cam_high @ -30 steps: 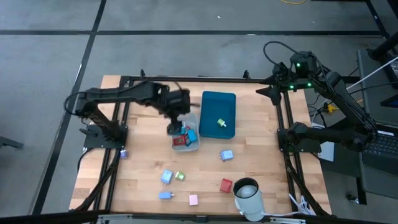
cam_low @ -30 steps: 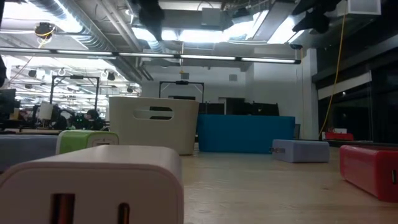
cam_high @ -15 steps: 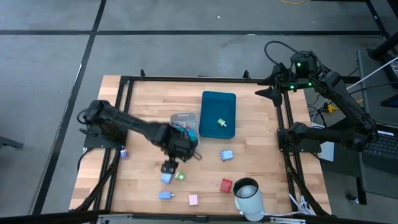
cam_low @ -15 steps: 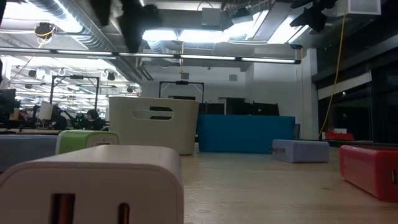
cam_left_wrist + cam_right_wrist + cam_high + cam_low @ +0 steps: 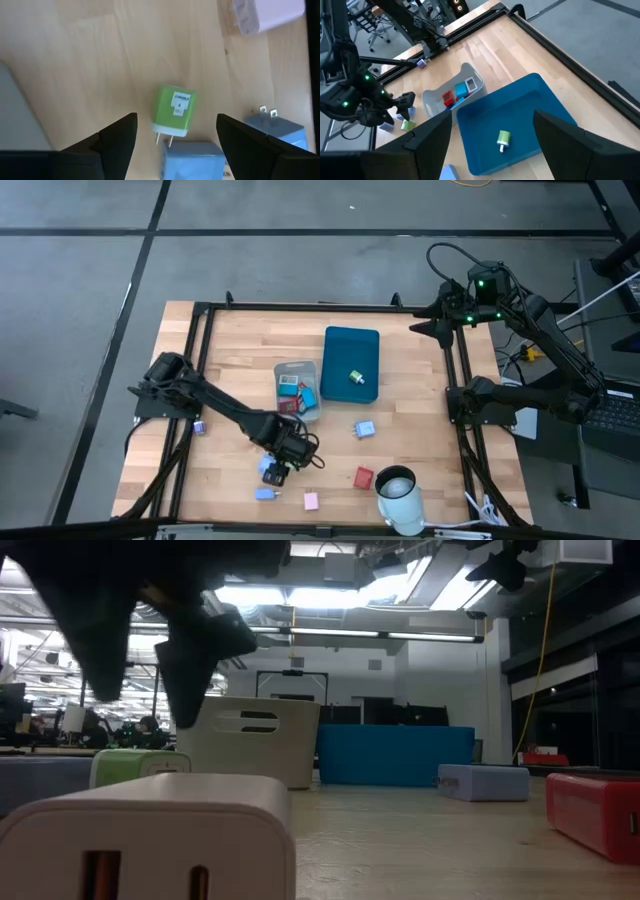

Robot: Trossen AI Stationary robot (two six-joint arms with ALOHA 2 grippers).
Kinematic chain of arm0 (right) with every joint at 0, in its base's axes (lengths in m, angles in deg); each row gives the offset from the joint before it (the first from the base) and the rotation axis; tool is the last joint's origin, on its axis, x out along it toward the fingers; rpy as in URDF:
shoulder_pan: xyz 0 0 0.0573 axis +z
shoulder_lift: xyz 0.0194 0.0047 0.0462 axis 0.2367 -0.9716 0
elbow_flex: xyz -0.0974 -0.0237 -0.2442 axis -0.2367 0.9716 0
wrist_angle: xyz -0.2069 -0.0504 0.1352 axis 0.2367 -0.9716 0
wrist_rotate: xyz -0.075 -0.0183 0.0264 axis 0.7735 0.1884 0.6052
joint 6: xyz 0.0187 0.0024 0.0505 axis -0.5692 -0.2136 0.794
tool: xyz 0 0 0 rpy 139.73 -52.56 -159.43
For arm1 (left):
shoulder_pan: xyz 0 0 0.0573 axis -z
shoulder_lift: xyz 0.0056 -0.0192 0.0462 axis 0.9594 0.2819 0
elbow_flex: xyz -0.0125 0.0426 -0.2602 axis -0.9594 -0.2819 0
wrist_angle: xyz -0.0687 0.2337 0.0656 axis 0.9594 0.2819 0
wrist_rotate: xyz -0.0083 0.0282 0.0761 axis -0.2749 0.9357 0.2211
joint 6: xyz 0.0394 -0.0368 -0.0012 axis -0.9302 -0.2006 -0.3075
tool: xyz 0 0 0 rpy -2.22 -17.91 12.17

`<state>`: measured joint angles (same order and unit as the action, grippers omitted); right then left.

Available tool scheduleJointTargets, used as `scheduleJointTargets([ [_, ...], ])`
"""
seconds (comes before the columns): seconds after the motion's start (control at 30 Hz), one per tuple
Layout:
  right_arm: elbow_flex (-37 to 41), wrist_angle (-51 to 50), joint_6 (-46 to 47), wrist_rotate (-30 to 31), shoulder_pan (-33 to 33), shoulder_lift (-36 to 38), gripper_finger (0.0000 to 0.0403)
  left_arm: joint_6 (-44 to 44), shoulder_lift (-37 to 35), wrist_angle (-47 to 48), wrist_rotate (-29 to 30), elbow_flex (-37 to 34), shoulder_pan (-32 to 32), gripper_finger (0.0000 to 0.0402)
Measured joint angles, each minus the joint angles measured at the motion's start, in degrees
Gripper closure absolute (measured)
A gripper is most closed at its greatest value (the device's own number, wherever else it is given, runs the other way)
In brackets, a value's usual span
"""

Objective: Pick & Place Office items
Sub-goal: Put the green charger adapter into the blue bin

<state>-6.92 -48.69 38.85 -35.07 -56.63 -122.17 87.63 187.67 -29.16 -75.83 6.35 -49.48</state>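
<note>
My left gripper (image 5: 278,468) (image 5: 175,145) (image 5: 140,708) is open and hangs low over the near part of the table. Its fingers stand either side of a green plug-like piece (image 5: 172,112) (image 5: 140,765) and a light blue piece (image 5: 192,160) (image 5: 270,471), touching neither. A blue pronged piece (image 5: 274,132) and a pink piece (image 5: 265,15) (image 5: 311,500) lie close by on the wood. A red piece (image 5: 363,477) and another light blue one (image 5: 364,428) lie further right. My right gripper (image 5: 495,150) (image 5: 428,328) is open, raised at the far right corner.
The grey bin (image 5: 298,388) (image 5: 451,92) holds red and blue pieces. The teal tray (image 5: 351,350) (image 5: 530,107) beside it holds one green piece (image 5: 503,137). A white cylinder (image 5: 397,490) stands at the near edge. A white charger (image 5: 150,840) fills the low view's foreground.
My left gripper has swung from above the grey bin toward the table's near edge and come down over the green and light blue pieces. The right arm has kept still.
</note>
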Motion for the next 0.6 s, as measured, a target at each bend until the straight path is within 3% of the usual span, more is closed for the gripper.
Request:
scheduleJointTargets([
  [0.4, 0.00, 0.00, 0.05, 0.46, 0.02, 0.00, 0.0119, 0.95, 6.56, -0.93, 1.11, -0.10, 0.93, 0.0138],
  [0.6, 0.00, 0.00, 0.02, 0.46, 0.02, 0.00, 0.0119, 3.00, 7.06, -3.73, 1.43, -0.09, 0.90, 0.0168],
])
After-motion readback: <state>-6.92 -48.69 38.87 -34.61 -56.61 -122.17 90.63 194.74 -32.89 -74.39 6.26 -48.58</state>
